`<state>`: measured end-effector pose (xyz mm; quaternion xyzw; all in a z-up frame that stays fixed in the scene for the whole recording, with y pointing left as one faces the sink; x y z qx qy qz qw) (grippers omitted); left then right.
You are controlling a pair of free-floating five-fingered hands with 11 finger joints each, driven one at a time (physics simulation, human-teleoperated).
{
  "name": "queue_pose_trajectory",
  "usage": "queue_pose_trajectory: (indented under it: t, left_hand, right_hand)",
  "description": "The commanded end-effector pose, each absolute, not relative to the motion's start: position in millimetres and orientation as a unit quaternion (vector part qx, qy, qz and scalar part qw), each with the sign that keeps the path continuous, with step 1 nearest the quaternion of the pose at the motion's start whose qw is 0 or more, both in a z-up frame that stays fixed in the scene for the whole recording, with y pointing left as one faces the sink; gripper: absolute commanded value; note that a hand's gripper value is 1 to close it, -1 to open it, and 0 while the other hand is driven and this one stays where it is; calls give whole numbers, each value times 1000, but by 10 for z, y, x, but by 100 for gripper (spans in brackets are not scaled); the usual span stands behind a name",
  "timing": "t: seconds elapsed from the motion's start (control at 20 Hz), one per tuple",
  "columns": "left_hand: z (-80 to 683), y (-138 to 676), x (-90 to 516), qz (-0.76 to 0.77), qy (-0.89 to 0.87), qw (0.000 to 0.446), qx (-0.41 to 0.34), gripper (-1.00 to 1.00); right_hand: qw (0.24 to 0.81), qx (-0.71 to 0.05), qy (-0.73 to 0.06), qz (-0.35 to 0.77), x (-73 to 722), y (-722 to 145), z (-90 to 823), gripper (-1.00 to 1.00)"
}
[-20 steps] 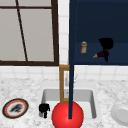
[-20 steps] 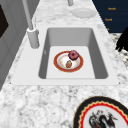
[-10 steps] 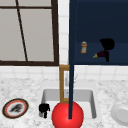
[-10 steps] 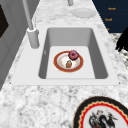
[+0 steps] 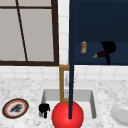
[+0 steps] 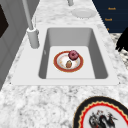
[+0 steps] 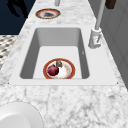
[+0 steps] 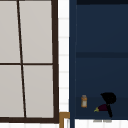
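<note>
Eggplant [image 5: 100, 54]: long axis near horizontal, green stem end pointing left, low in blue cabinet [image 5: 100, 22]. Right hand [image 5: 109, 47]: raised, in front of eggplant's right end, not gripping it. Left hand [image 5: 44, 108]: at sink's [image 5: 91, 100] front-left, finger state indiscernible.

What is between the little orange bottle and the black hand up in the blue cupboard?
An eggplant, lying on the shelf, beside the bottle, in the front view.
</note>
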<state>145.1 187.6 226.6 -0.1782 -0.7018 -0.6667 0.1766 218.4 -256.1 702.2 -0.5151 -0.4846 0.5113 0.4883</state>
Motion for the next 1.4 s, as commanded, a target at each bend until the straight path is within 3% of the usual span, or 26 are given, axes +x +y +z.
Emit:
queue_pose_trajectory:
  t: [0.0, 0.45, 0.65, 1.0, 1.35]
  left_hand:
    - [2266, 1876, 1451, -667, -702, 177, -178, 0]
    - [2266, 1876, 1451, -667, -702, 177, -178, 0]
    - [2266, 1876, 1451, -667, -702, 177, -178, 0]
    - [2266, 1876, 1451, -667, -702, 177, -178, 0]
    - [2266, 1876, 1451, -667, -702, 177, -178, 0]
  right_hand:
    - [511, -479, -456, 549, 2101, -2584, 6972, -100]
    - [513, -464, -476, 543, 1846, -2591, 6910, -100]
    - [489, -512, -501, 498, 1470, -2591, 6667, -100]
    - [479, -521, -515, 483, 908, -2542, 6357, -100]
    - [498, -500, -504, 498, 529, -2449, 6085, -100]
